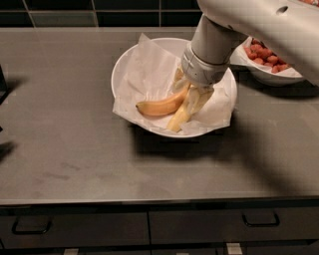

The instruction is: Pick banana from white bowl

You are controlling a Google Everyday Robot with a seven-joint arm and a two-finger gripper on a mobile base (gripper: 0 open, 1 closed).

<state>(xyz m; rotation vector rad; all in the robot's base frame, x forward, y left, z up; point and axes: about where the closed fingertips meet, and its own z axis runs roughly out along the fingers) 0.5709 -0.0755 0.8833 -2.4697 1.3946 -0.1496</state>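
The banana lies inside the white bowl, in its right half. Its long axis runs on a diagonal, the free end pointing down and to the left toward the bowl's front rim and the other end rising to the right, where it passes under the gripper. It is pale yellow, fairly straight and smooth-skinned, and only its lower stretch shows. The gripper is down inside the bowl, right on top of the banana's upper part, at the end of a thick, smooth, pale grey arm that comes in from the upper right. Whether the gripper is clamped on the banana or merely resting over it cannot be told. A second banana, shorter, more curved and orange-yellow, lies crosswise just to the left, its tip pointing left and its other end touching or tucked against the pale one near the gripper. The bowl is wide, round and glossy white, lined with crinkled white paper whose corners stick out past the rim at the back left and front right. It sits on a matt grey counter with faint smudges. Behind the arm, at the right, is a smaller white bowl heaped with red strawberries. Dark drawers with slim bar handles run beneath the counter, and dark glossy tiles line the wall behind it.
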